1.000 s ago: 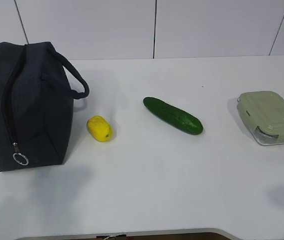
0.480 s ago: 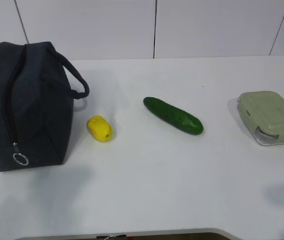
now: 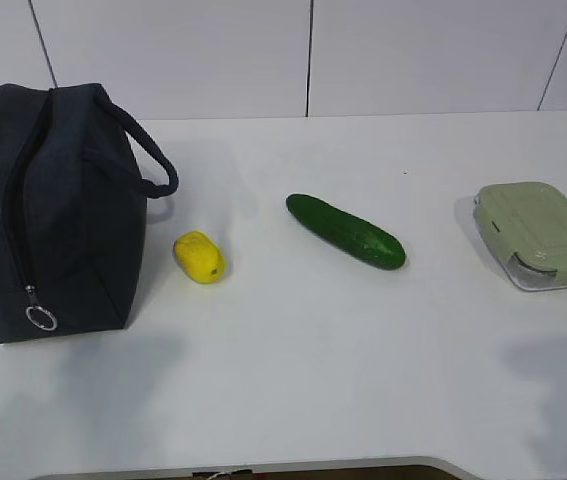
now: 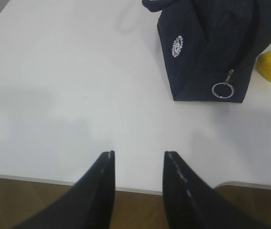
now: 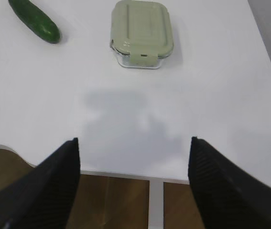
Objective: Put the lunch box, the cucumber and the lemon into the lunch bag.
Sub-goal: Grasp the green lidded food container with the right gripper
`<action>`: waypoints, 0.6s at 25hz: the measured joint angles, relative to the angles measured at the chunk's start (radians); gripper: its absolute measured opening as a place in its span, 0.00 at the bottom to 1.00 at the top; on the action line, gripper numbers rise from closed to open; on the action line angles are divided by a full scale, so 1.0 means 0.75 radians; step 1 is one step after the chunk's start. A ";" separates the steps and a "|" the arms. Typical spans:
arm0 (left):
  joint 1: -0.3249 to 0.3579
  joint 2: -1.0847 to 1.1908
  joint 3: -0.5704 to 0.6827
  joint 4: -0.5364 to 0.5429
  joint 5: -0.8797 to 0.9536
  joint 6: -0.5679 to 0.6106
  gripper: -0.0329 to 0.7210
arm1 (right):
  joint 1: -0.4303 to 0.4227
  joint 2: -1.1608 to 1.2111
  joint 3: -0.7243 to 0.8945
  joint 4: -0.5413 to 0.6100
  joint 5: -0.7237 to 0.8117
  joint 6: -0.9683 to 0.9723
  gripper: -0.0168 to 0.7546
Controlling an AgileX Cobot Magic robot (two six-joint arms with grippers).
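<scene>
Approaching the lunch box [image 5: 141,32] squarely looks best: right gripper [image 5: 134,183], jaws wide and empty, should straddle its short sides. Left gripper [image 4: 137,181], part-open, holds nothing near the lunch bag [image 3: 48,215], whose zipper appears open, allowing entry. Lemon [image 3: 199,257] and cucumber [image 3: 345,231] lie between on the table [image 3: 293,380].

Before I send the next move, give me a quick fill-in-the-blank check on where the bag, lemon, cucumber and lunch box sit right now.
1. The small bright yellow lemon lies between the dark green cucumber and the boxy dark navy fabric ____.
2. The clear glass lunch box wears a pale sage-green ____.
3. The zipper's silver ring pull hangs at the bag's ____ end.
4. The right gripper holds ____.

Missing words: lunch bag; lid; lower; nothing
</scene>
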 joint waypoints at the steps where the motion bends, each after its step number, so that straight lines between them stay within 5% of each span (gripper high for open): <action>1: 0.000 0.000 0.000 0.000 0.000 0.000 0.36 | 0.000 0.026 -0.005 0.018 -0.021 0.000 0.75; 15: 0.000 0.000 0.000 0.000 0.000 0.000 0.36 | 0.000 0.500 -0.200 0.151 -0.143 0.000 0.75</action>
